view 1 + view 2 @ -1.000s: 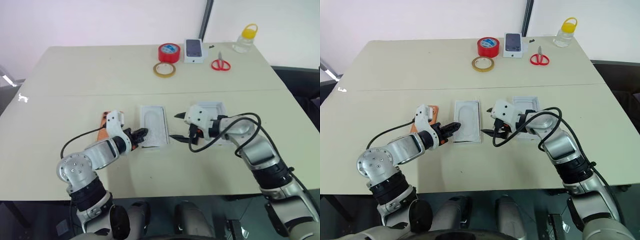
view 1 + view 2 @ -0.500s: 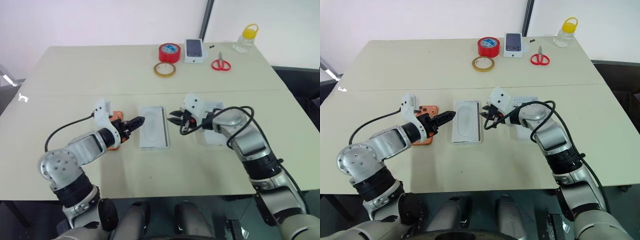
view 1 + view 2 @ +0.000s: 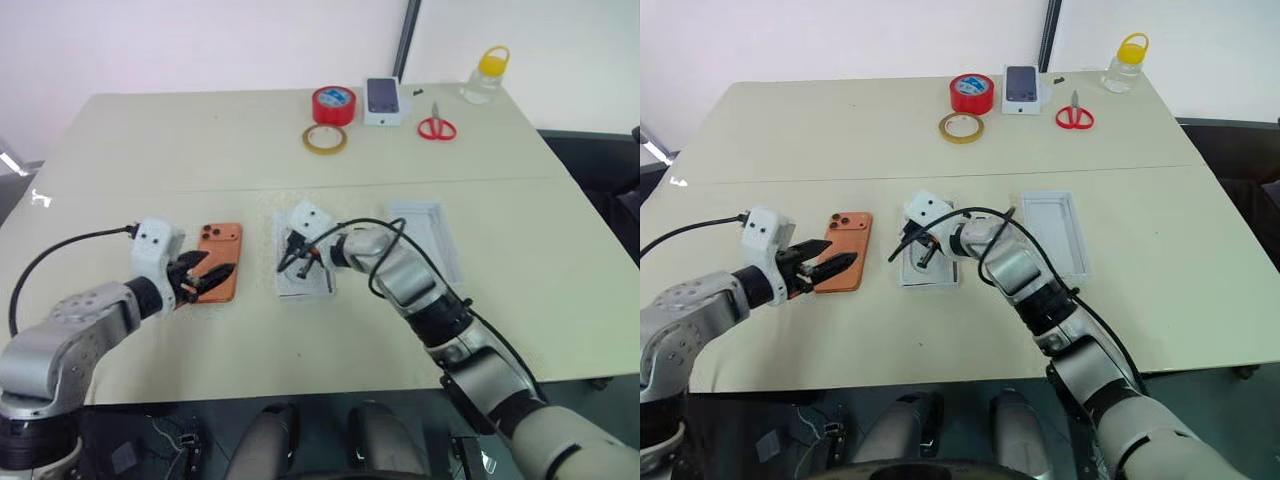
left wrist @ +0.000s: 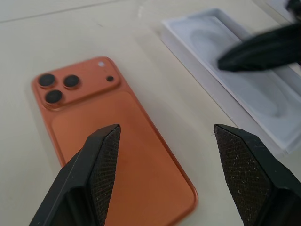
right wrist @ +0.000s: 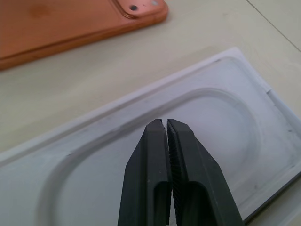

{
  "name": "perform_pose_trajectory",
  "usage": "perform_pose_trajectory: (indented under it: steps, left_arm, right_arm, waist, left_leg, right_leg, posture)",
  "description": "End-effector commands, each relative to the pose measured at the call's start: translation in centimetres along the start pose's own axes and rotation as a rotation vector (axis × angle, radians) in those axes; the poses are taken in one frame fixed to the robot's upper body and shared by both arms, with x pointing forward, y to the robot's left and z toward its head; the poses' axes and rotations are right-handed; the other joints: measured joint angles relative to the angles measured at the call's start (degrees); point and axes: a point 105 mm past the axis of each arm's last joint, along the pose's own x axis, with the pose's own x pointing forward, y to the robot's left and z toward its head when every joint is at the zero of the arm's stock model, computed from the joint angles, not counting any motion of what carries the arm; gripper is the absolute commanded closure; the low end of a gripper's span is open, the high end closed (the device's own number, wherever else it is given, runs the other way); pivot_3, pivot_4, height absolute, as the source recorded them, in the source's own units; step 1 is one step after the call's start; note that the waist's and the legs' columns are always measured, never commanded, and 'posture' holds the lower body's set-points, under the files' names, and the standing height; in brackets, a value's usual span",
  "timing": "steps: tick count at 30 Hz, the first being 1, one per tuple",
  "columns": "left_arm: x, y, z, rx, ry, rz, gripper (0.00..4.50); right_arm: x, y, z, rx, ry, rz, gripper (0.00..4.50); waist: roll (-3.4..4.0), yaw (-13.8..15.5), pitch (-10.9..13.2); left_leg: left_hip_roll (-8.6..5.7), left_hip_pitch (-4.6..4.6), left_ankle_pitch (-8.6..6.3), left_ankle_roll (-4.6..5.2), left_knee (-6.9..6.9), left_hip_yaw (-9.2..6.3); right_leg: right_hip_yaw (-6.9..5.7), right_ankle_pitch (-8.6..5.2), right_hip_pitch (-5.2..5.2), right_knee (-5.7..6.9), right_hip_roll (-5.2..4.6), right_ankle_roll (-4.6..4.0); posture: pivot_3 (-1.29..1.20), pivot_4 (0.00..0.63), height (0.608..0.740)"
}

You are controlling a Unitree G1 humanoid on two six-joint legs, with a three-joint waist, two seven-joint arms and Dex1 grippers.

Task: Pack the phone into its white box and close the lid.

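The left pincer (image 4: 164, 155), spread, had been shifted over the phone (image 3: 218, 274), lying face down on the bench (image 3: 200, 140). The right pincer (image 5: 167, 129), now pressed together and empty, had been moved above the white box (image 3: 303, 262). Phone pickup was judged imminent.

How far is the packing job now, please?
Nothing is packed yet. The phone lies bare on the table. The left hand is open beside it; the right hand, shut, is over the white box. The lid lies apart.
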Motion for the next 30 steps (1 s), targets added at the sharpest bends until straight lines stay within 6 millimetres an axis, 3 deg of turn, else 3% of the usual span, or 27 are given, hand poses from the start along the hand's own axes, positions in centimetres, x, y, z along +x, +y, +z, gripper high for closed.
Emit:
perform_pose_trajectory:
  steps: [1,8,13,21,30]
  left_arm:
    - [-1.1,-1.1,1.0,0.09,-0.063,-0.073,1.18]
    - [-1.6,-1.6,-0.8,0.132,-0.009,-0.114,1.18]
    - [-1.6,-1.6,-0.9,0.123,-0.016,-0.114,1.18]
    - [-1.4,-1.4,-1.0,0.118,-0.022,-0.106,1.18]
    - [-1.7,-0.9,-1.1,0.113,-0.024,-0.078,1.18]
  right_arm:
    - [0.2,-0.1,0.6,-0.039,0.009,-0.014,4.33]
    - [-0.9,-0.2,-1.0,-0.076,0.093,0.006,4.33]
    - [-1.9,-0.6,-1.7,-0.138,0.134,0.0,4.33]
    - [-2.4,-0.5,-1.0,-0.148,0.115,0.001,4.33]
    - [-2.7,-0.6,1.8,-0.209,0.031,-0.013,4.33]
  waist:
    - [0.02,0.25,0.01]
    - [0.03,0.32,0.01]
    - [0.03,0.39,0.01]
    - [0.03,0.32,0.01]
    - [0.04,0.31,0.02]
  left_leg:
    - [0.01,0.0,0.0,0.0,-0.01,0.0]
    - [0.01,0.01,-0.02,0.03,-0.01,-0.01]
    - [0.01,0.01,-0.03,0.05,-0.01,-0.01]
    - [0.02,0.01,-0.04,0.06,-0.02,-0.01]
    - [0.02,0.01,-0.04,0.06,-0.03,-0.01]
  right_leg:
    - [0.0,0.0,0.0,0.0,0.0,0.0]
    - [0.0,0.0,0.0,0.0,0.01,0.0]
    - [-0.01,0.0,0.0,0.0,0.0,0.0]
    - [0.0,0.0,0.03,0.0,0.0,0.0]
    - [-0.01,0.0,0.01,0.0,0.01,0.0]
  posture:
    - [0.0,0.15,0.74]
    - [0.0,0.15,0.74]
    - [0.0,0.15,0.74]
    - [0.0,0.15,0.74]
    - [0.0,0.15,0.74]
